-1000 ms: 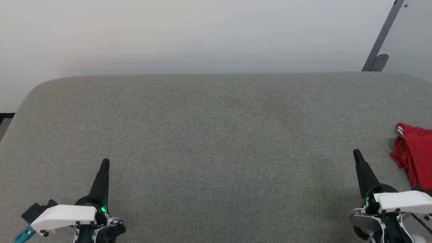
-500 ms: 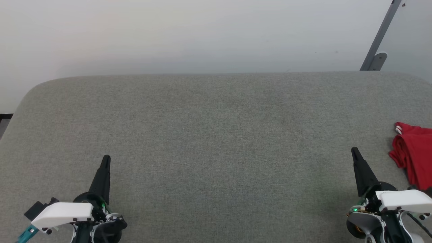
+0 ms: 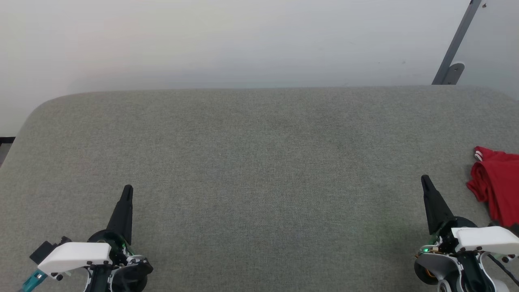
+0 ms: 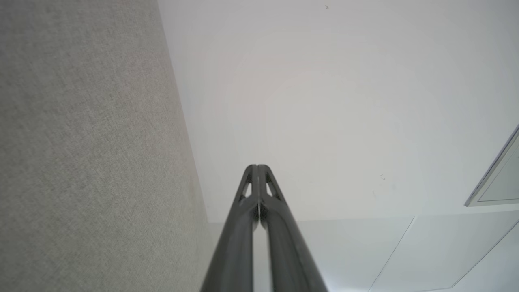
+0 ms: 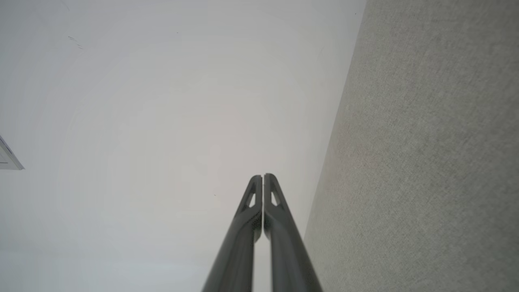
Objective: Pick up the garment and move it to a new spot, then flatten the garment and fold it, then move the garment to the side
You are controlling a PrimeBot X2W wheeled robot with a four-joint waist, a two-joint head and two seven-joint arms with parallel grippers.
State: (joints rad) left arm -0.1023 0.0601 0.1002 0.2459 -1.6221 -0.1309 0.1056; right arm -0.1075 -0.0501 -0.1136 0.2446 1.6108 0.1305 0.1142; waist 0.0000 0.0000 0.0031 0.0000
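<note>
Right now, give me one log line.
garment: folded, set aside at robot's right | left fingers: shut, empty | right fingers: shut, empty

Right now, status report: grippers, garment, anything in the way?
Shut, empty: left gripper, right gripper. Red garment folded at right edge of table, apart from right gripper, cut off by frame. Nothing seen between them.

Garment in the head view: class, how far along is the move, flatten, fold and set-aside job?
Done: apparently every step; the garment lies folded at the right edge of the grey surface, partly cropped. In hand: nothing; the left gripper and right gripper are shut and empty. Left: apparently nothing.
</note>
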